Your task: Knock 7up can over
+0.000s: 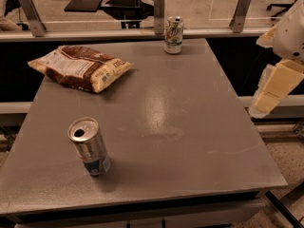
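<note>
One surface (190, 127) carries two cans, one 7up can (174, 34) and one silver-and-blue can (90, 147), plus one snack bag (80, 68). One claw (268, 96) hangs off the surface's right side. Three metal posts (159, 11) stand behind the far edge.
</note>
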Robot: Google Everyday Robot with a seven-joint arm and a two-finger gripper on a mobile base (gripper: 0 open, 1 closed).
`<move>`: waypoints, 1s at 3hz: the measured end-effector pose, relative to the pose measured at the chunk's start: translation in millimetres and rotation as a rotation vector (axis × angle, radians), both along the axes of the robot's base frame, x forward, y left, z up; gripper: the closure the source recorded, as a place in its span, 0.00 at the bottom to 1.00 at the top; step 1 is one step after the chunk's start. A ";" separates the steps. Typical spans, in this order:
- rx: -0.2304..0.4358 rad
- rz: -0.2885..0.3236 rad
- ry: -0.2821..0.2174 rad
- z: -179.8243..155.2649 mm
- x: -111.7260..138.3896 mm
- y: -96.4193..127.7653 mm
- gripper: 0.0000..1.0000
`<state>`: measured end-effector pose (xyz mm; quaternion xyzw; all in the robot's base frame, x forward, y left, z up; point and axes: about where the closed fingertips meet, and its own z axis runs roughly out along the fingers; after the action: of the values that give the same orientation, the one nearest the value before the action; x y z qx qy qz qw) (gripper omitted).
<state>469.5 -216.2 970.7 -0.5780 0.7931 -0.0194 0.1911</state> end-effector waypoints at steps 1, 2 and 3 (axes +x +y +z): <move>0.096 -0.046 -0.055 -3.5 50.6 1.2 0.00; 0.162 -0.085 -0.099 -4.3 95.8 3.0 0.00; 0.250 -0.125 -0.119 -4.2 149.6 13.1 0.00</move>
<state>619.1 -203.1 966.5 -0.4969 0.8110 0.0333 0.3069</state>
